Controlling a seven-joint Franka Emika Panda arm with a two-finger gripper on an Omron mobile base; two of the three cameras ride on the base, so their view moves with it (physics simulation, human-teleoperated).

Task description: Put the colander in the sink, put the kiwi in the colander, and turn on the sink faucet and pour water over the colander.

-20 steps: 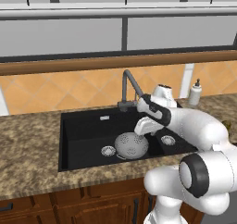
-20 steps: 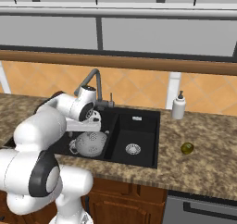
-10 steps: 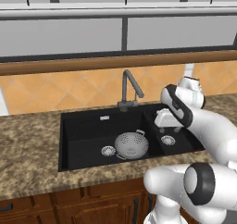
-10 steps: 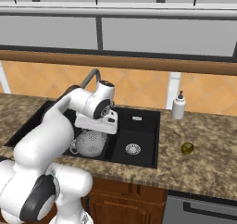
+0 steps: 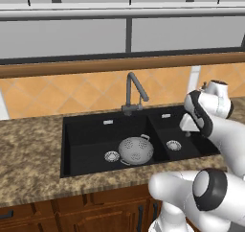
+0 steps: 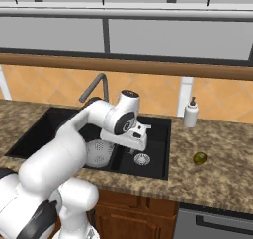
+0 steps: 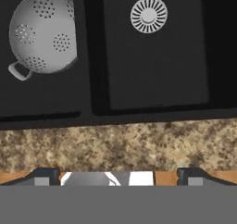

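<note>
Two basins make up the black sink (image 5: pixel 81 145), and the colander (image 5: pixel 136 150) sits upright in the larger left one, beside its steel drain (image 5: pixel 111 156) and below the dark faucet (image 5: pixel 132 93). Over the smaller right basin the gripper (image 7: pixel 118 176) hangs with its jaws spread wide and nothing between them, while the kiwi (image 6: pixel 199 158) lies on the granite counter (image 6: pixel 217 169) right of the sink, near the soap dispenser (image 6: pixel 190 112).
</note>
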